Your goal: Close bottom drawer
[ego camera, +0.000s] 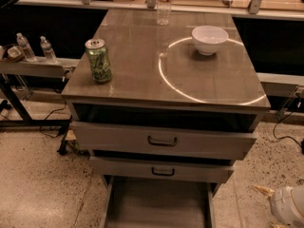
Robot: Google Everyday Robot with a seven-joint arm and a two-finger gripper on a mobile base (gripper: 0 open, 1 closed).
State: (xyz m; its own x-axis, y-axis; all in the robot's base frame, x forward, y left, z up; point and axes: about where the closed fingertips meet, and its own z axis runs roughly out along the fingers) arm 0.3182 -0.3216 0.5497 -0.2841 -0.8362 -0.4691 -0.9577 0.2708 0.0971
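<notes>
- The bottom drawer (156, 204) stands pulled far out from the foot of the cabinet (71, 109). Its long grey tray shows bare, and its front panel lies beyond the lower edge of the view.
- What appears to be the gripper (274, 198), pale and rounded, hangs low off the cabinet's right front corner, apart from the tray. Whether it is open or closed cannot be told, and it holds nothing that can be seen.
- Above the tray, the cabinet's middle drawer (161, 170) and top drawer (161, 140) sit slightly ajar.
- On the cabinet's surface (142, 80) stand a green can (98, 60), a white bowl (209, 38) and a clear bottle (164, 4).
- The drawer looks stiff metal and probably light. A flat, centred push on its front panel, near the handle, should slide it home without racking.
</notes>
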